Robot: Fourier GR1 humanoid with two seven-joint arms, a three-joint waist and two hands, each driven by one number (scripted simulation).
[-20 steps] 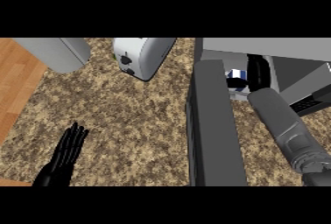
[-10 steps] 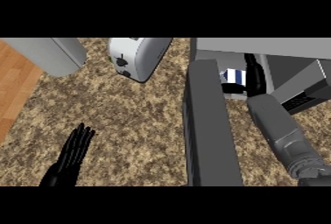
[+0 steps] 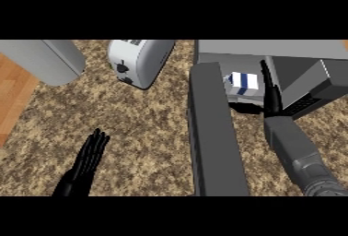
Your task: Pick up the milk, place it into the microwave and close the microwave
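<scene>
Resting at lower left: my left hand (image 3: pixel 85 161), fingers straight and held together, pointing up the frame over the counter (image 3: pixel 149 133).
Left edge: a strip of wooden floor (image 3: pixel 12 99) beside the speckled brown counter.
Upper left: a plain grey box (image 3: pixel 41 60) with a rounded near corner; what it is I cannot tell.
Upper middle: a white toaster (image 3: pixel 139 60), slanted in the frame, with dark marks on the end that faces lower left.
Middle: the door (image 3: pixel 214 138), swung open, a long dark grey slab that runs from the upper middle down to the bottom edge.
Task's thing: the milk (image 3: pixel 242 83), a white carton with a blue band, just right of the door's top end and inside the microwave (image 3: pixel 299 53).
Right of the milk: my right hand (image 3: pixel 270 94), seen edge-on as a thin black strip close against the carton; whether it clamps the milk or lies free of it I cannot tell.
Lower right: my grey forearm (image 3: pixel 299 156), slanting up from the bottom edge toward the microwave.
</scene>
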